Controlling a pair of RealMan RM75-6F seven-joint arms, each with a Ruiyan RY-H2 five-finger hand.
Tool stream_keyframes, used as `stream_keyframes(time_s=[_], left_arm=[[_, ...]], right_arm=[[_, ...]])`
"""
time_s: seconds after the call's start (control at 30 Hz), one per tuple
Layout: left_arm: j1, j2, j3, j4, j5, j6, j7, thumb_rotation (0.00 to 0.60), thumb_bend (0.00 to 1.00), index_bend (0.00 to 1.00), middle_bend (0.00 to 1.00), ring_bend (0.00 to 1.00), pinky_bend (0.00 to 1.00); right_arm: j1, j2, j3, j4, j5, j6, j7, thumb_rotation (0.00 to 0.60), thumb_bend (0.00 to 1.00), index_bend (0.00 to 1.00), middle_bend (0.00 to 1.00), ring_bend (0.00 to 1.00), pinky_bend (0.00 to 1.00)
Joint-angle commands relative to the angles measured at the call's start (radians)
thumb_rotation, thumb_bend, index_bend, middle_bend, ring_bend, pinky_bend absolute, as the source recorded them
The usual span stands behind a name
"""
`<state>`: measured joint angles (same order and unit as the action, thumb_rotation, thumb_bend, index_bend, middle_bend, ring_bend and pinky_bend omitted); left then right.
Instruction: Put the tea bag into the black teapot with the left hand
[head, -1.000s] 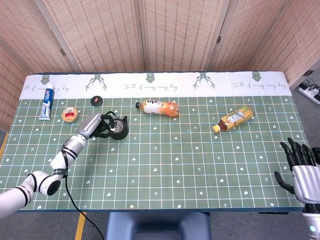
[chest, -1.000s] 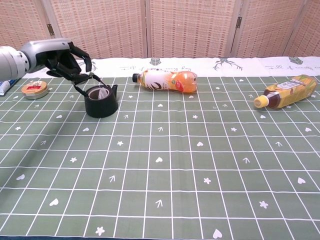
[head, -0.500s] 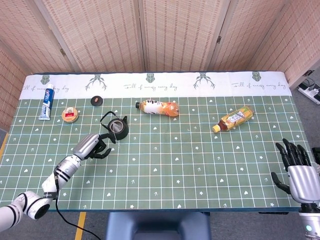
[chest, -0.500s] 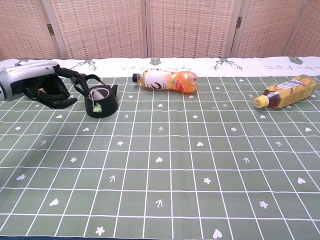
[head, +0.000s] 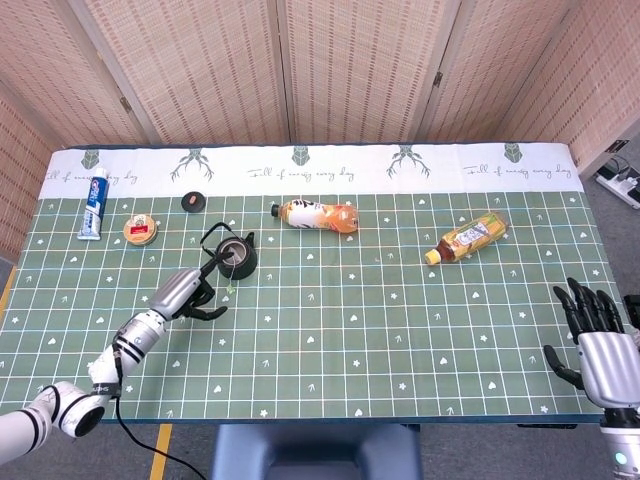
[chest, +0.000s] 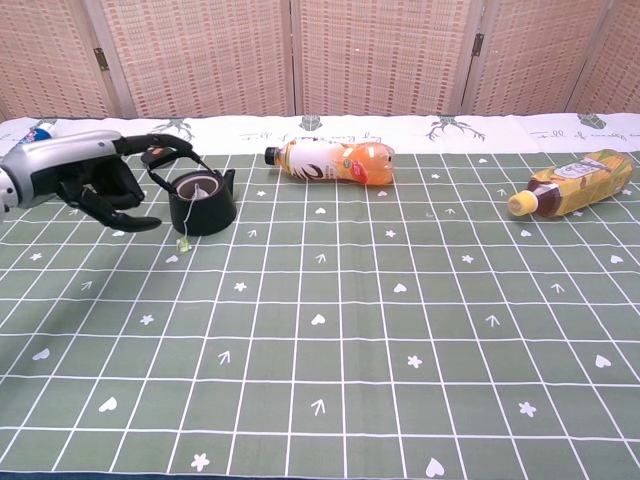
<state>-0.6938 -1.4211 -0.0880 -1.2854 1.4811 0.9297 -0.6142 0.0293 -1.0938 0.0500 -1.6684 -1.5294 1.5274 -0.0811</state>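
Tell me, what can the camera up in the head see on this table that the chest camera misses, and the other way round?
Only the head view shows the whole toothpaste tube, the round tin and the right hand. The chest view shows more clearly the tea bag's tag hanging down the side of the black teapot. Both show the teapot, the left hand beside it and two lying bottles.

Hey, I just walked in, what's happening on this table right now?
A two-armed robot is putting a tea bag into a black teapot. The bag sits in the pot's mouth, with its string and tag hanging down the outside to the cloth. The left hand is beside the pot, empty, fingers apart. The right hand idles open at the table's right edge. Two bottles lie on their sides further back.
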Motion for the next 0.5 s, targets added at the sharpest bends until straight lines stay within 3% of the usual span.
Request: stream_keyframes(time_s=[0.03, 0.13, 0.2, 0.23, 0.37, 0.43, 0.5], left_arm=[[0.007, 0.036, -0.001, -0.037, 0.012, 0.025, -0.017, 0.6, 0.34, 0.06, 1.0, 1.0, 1.0], [0.032, 0.112, 0.016, -0.097, 0.037, 0.07, 0.026, 0.6, 0.33, 0.06, 1.0, 0.99, 1.0], [0.053, 0.18, 0.038, -0.158, 0.052, 0.086, 0.066, 0.6, 0.32, 0.06, 0.93, 0.86, 0.96], [0.065, 0.219, 0.051, -0.195, 0.059, 0.094, 0.08, 0.6, 0.31, 0.06, 0.85, 0.75, 0.89], [0.149, 0.378, 0.106, -0.347, 0.064, 0.162, 0.177, 0.6, 0.3, 0.07, 0.41, 0.29, 0.42], [0.2, 0.428, 0.128, -0.396, 0.038, 0.204, 0.295, 0.6, 0.3, 0.06, 0.28, 0.18, 0.29], [0.278, 0.473, 0.148, -0.465, -0.035, 0.276, 0.502, 0.6, 0.3, 0.03, 0.17, 0.08, 0.16]], right_arm=[[0.0, 0.001, 0.0, -0.001, 0.0, 0.001, 0.001, 0.6, 0.37, 0.0, 0.0, 0.0, 0.0], [-0.004, 0.004, -0.002, -0.001, -0.008, 0.01, 0.008, 0.6, 0.36, 0.0, 0.0, 0.0, 0.0], [-0.007, 0.006, -0.005, -0.001, -0.018, 0.017, 0.013, 0.6, 0.36, 0.0, 0.0, 0.0, 0.0], [-0.009, 0.007, -0.007, 0.0, -0.023, 0.021, 0.016, 0.6, 0.37, 0.0, 0.0, 0.0, 0.0], [-0.016, 0.008, -0.018, 0.002, -0.052, 0.039, 0.02, 0.6, 0.36, 0.0, 0.0, 0.0, 0.0], [-0.02, 0.007, -0.024, 0.002, -0.069, 0.05, 0.018, 0.6, 0.36, 0.0, 0.0, 0.0, 0.0], [-0.026, 0.005, -0.032, 0.002, -0.091, 0.064, 0.012, 0.6, 0.36, 0.0, 0.0, 0.0, 0.0]])
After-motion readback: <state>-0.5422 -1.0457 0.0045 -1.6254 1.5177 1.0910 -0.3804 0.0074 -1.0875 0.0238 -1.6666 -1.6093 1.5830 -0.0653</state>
